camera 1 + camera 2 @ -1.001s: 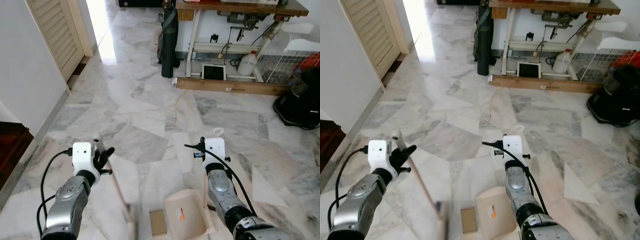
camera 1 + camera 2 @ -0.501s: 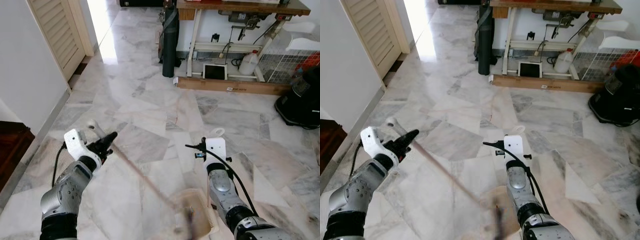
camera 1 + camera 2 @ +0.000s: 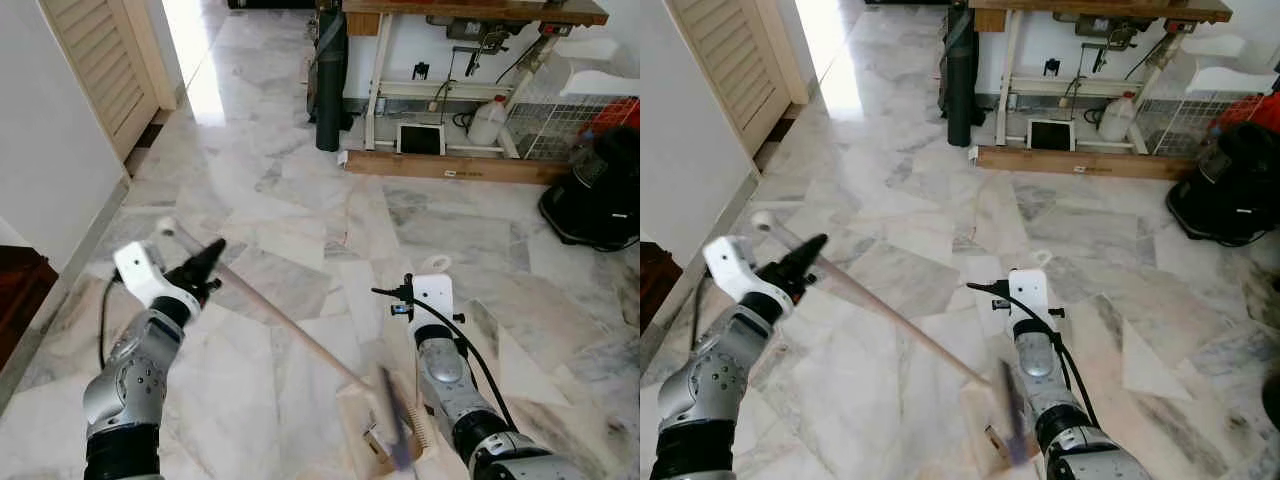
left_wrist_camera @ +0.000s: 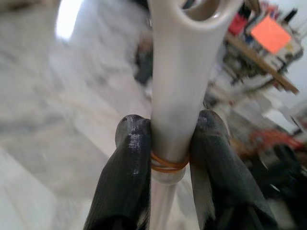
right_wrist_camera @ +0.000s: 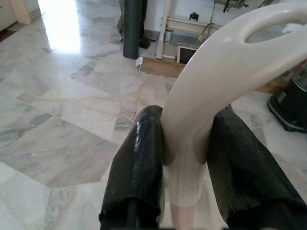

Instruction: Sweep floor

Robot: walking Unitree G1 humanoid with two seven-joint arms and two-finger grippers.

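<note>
My left gripper [image 3: 203, 268] is shut on the upper end of a pale broom stick [image 3: 290, 325], and its fingers [image 4: 132, 158] clamp the stick just above an orange band. The stick slants down to the right. Its blurred brush head [image 3: 394, 430] is over a beige dustpan [image 3: 372, 425] on the marble floor. A small brown cardboard piece [image 3: 367, 445] lies at the pan's near left edge. My right gripper [image 5: 184, 143] is shut on the dustpan's upright looped handle [image 3: 432, 265], directly in front of me.
A workbench [image 3: 470, 12] with a white jug and tablet under it stands at the back. A dark upright roll [image 3: 331, 80] and a wooden plank [image 3: 455, 168] are beside it. A black appliance [image 3: 597, 190] sits far right. A louvred door [image 3: 95, 70] and dark furniture [image 3: 15, 300] line the left wall.
The broom swung from near upright on my left to slanting right, its head sweeping across the floor onto the dustpan. The cardboard piece went from the floor to the pan's edge.
</note>
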